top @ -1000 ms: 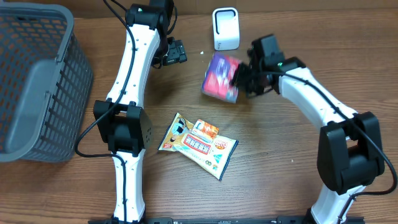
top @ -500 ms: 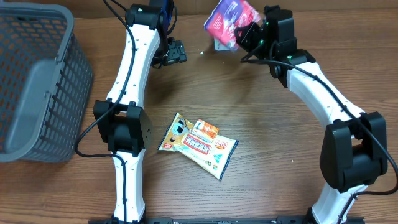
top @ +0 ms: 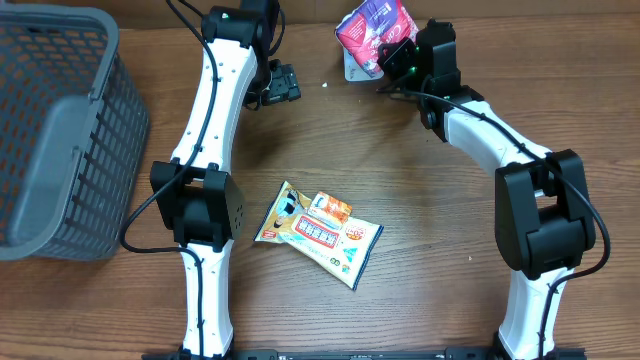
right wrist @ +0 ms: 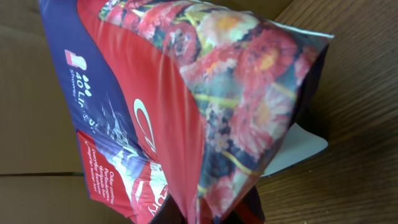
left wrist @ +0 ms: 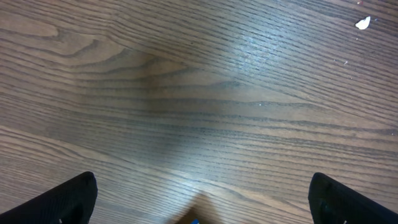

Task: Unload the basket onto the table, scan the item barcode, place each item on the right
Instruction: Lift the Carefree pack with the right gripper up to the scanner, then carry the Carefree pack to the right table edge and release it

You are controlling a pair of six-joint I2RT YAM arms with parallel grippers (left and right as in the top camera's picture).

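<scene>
A red and purple floral pack (top: 372, 26) hangs in the air at the far edge of the table, pinched at its lower seam by my right gripper (top: 396, 56), which is shut on it. In the right wrist view the pack (right wrist: 186, 93) fills the frame above the gripper (right wrist: 211, 214). Behind it shows a corner of the white scanner (right wrist: 300, 147), which the pack mostly hides from overhead (top: 349, 70). No barcode is visible on the faces I see. My left gripper (top: 285, 83) hovers open over bare wood (left wrist: 203, 200), holding nothing.
A yellow and orange snack packet (top: 318, 232) lies flat in the middle of the table. A grey plastic basket (top: 60, 130) stands at the far left. A small white speck (left wrist: 362, 23) lies on the wood near the left gripper.
The right arm has lifted the floral pack from the table in front of the scanner up and back, so it now hangs over the scanner. The left arm has stayed still.
</scene>
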